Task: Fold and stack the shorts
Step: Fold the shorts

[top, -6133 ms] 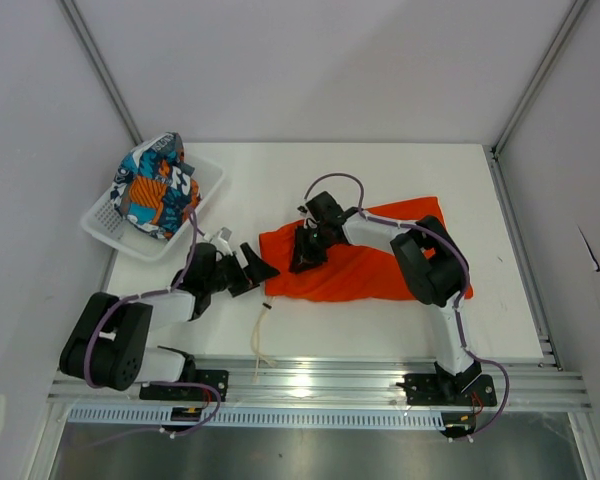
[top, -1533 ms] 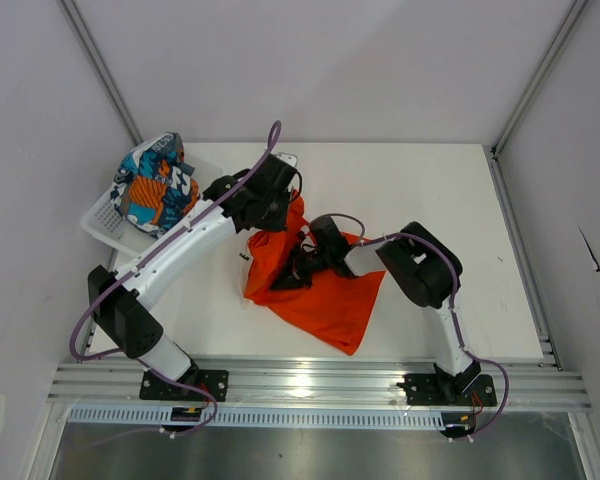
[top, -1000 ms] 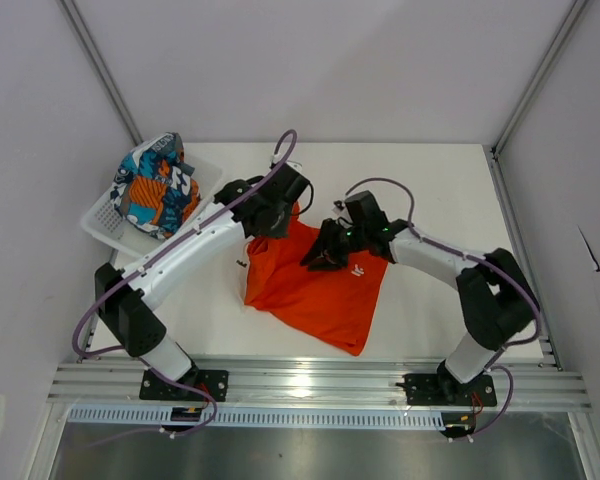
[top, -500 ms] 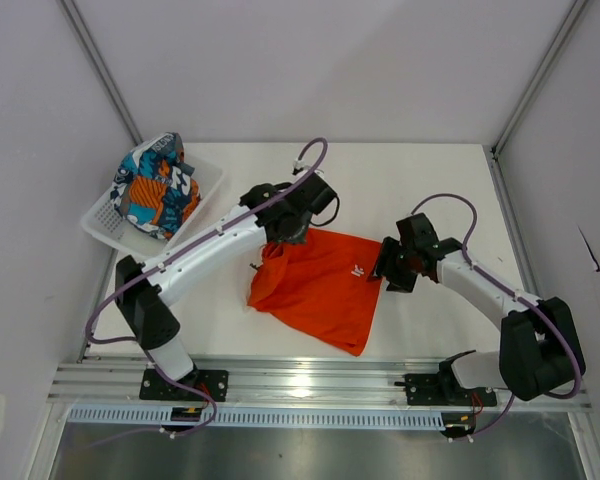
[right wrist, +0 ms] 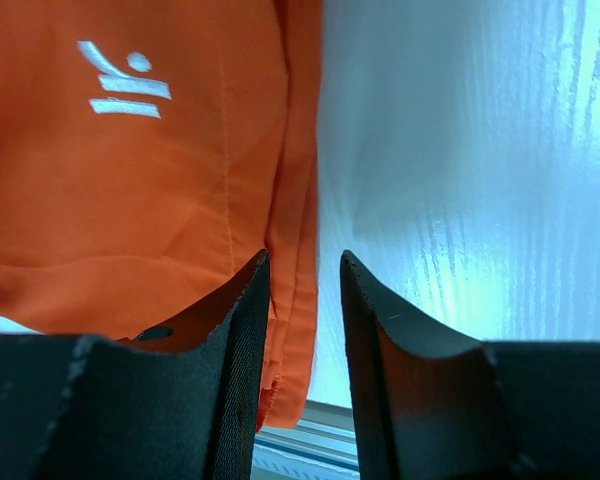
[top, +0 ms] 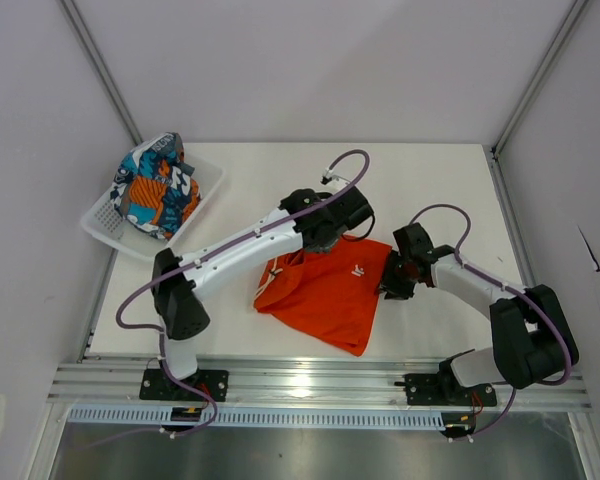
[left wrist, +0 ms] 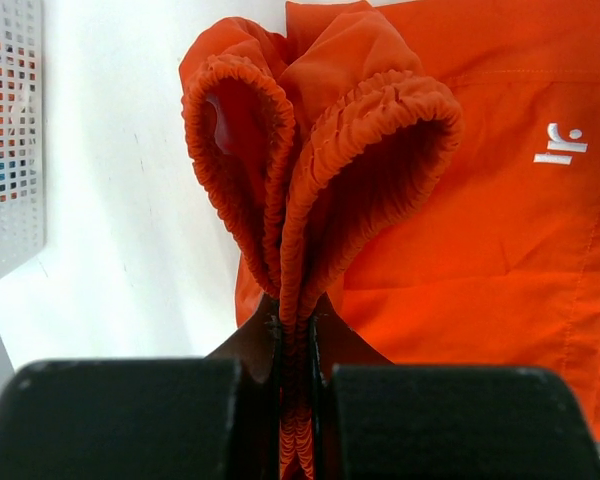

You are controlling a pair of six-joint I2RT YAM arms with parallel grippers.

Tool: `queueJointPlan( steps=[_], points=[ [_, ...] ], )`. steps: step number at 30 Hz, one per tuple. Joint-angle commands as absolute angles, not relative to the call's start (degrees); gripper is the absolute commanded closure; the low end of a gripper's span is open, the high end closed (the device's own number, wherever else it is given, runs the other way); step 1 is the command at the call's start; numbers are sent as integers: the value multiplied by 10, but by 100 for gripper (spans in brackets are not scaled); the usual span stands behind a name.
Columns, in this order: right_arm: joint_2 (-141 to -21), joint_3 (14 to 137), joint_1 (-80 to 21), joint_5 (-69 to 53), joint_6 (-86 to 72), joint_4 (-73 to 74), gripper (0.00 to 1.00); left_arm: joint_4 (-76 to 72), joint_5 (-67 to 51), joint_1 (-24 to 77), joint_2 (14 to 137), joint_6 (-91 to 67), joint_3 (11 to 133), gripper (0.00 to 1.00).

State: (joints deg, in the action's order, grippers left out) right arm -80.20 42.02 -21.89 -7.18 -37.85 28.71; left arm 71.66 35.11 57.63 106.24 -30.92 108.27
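Observation:
The plain orange shorts (top: 325, 300) lie partly folded on the white table, white logo up. My left gripper (top: 325, 235) is shut on their gathered elastic waistband (left wrist: 310, 170) and holds it bunched above the cloth. My right gripper (top: 392, 281) is low at the shorts' right edge. In the right wrist view its fingers (right wrist: 242, 300) straddle the hem (right wrist: 298, 200) with a gap between them, and the cloth is not pinched. The patterned shorts (top: 155, 185) sit crumpled in the basket at the far left.
The white mesh basket (top: 105, 225) stands at the table's back left corner, and its wall shows in the left wrist view (left wrist: 5, 130). The aluminium rail (top: 320, 380) runs along the near edge. Grey walls close in the sides and back.
My left gripper has closed on the waistband and lifted it. My right gripper has swung out, then come back in low to the shorts' right hem, its jaws wider.

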Motion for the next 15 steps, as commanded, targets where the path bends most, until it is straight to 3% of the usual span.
queueJointPlan(
  steps=[1, 15],
  points=[
    [-801, 421, -217, -79, -377, 255, 63, 766, 389, 587, 1078, -346, 1134, 100],
    [-829, 418, -218, -89, -375, 234, 67, 822, 384, 620, 1133, -388, 1224, 100]
  ],
)
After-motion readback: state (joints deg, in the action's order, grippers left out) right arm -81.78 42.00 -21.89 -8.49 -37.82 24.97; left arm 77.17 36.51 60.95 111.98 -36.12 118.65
